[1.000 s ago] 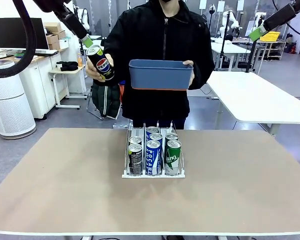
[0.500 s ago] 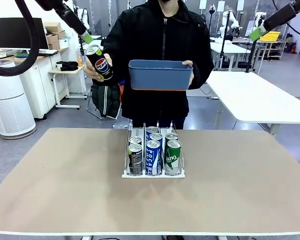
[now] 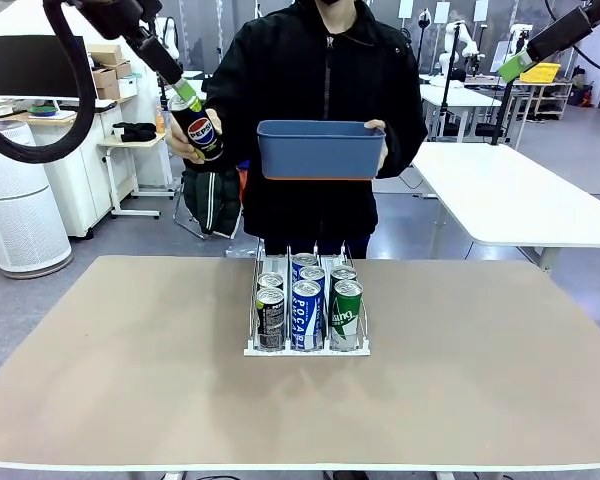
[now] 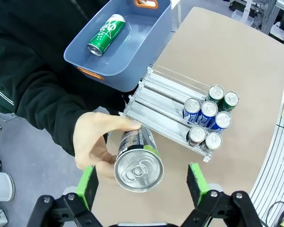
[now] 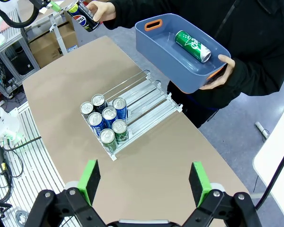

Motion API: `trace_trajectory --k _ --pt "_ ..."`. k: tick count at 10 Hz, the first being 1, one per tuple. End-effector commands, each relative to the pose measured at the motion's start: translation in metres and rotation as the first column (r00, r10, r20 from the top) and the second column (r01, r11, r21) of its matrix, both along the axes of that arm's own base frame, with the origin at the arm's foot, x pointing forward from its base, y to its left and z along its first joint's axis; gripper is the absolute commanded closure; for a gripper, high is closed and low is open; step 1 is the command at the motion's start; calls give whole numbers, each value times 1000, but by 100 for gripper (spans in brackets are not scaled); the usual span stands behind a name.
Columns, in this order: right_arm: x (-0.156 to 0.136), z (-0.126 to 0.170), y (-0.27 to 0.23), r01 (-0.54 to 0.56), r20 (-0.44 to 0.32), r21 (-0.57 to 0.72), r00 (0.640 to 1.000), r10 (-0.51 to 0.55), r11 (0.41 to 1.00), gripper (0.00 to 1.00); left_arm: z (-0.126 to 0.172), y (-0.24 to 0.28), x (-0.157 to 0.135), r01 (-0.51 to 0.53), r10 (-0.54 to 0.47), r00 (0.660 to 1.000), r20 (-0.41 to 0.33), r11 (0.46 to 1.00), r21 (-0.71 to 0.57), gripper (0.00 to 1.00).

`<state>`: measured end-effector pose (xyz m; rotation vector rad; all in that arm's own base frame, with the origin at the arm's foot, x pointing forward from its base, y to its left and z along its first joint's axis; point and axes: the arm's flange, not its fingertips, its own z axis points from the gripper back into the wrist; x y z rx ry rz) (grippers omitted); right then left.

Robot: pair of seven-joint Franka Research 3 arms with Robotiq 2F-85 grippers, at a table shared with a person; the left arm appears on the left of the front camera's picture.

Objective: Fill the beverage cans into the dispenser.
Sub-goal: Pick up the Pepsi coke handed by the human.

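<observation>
Since a second ago the left gripper (image 3: 187, 95) has come down and across, from just above the black Pepsi can (image 3: 202, 130) to its top rim. The can hangs in nearly the same place, beyond the table's (image 3: 130, 380) far edge toward its left corner, held tilted in the person's hand (image 4: 97, 146). In the left wrist view the can's silver top sits between the green pads (image 4: 87, 184), which stand wide apart with a gap on each side. The right gripper (image 5: 144, 182) is spread apart too, high over the table's right side and well away from the can. Seven cans (image 3: 307, 300) fill the near end of the rack (image 3: 252, 350) mid-table. A green can (image 5: 193, 46) lies in the blue bin (image 3: 320, 150) that the person holds.
</observation>
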<state>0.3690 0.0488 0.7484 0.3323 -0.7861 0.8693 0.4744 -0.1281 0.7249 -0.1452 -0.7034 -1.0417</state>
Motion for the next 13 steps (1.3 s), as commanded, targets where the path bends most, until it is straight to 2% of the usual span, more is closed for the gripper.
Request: trace_trajectory --k 1,4,6,11,13 --pt "1 0 0 -3 -1 9 1000 3 1000 0 1 0 -2 3 -3 1000 2 1000 -4 0" --pt "1 0 0 -3 -1 9 1000 3 1000 0 0 -2 -1 -1 1 1000 2 1000 5 0" --pt "1 0 0 -3 -1 9 1000 3 1000 0 -2 5 7 -13 15 997 -74 1000 16 0" --pt "1 0 0 -3 -1 9 1000 3 1000 0 -9 10 21 -13 14 998 -64 1000 20 0" --pt "1 0 0 -3 -1 9 1000 3 1000 0 -15 9 25 -5 6 996 -87 1000 12 0"
